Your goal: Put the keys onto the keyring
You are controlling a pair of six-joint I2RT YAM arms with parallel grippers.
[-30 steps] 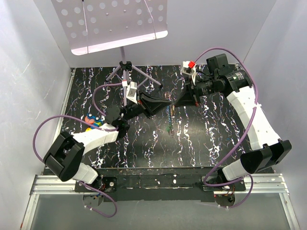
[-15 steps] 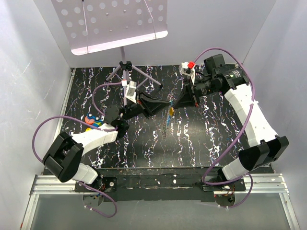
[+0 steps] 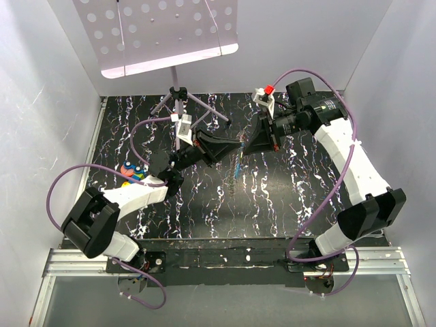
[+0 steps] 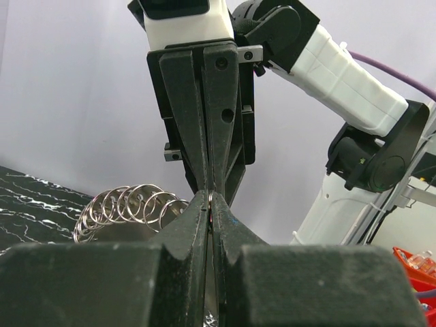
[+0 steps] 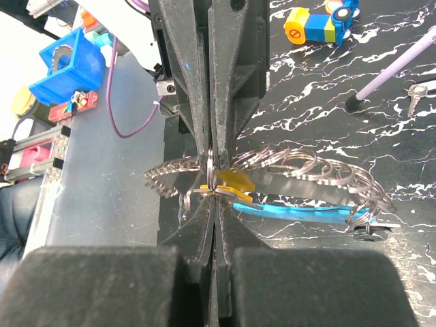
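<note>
Over the middle of the table my left gripper [image 3: 236, 146] and right gripper [image 3: 245, 146] meet tip to tip, both shut. A thin silver keyring [image 5: 212, 170] runs between the two pairs of tips and is pinched by both; it shows edge-on as the keyring [image 4: 212, 199] in the left wrist view. The yellow key [image 5: 236, 181] lies across the right gripper [image 5: 213, 194] tips, touching the ring. A long blue piece [image 5: 306, 213] hangs beside it, and I cannot tell whether it is the blue key. A chain of rings [image 5: 300, 162] dangles from the ring.
A loose silver key [image 5: 413, 97] lies on the black marbled table [image 3: 286, 197] near a purple stand leg [image 5: 392, 68]. Coloured toy blocks [image 3: 131, 172] sit at the left edge. The music stand [image 3: 178, 95] rises at the back. A blue bin [image 5: 68, 65] stands off the table.
The right gripper has moved slightly left, its tips still meeting the left gripper's. The hanging chain with the coloured pieces has swung slightly left with it.
</note>
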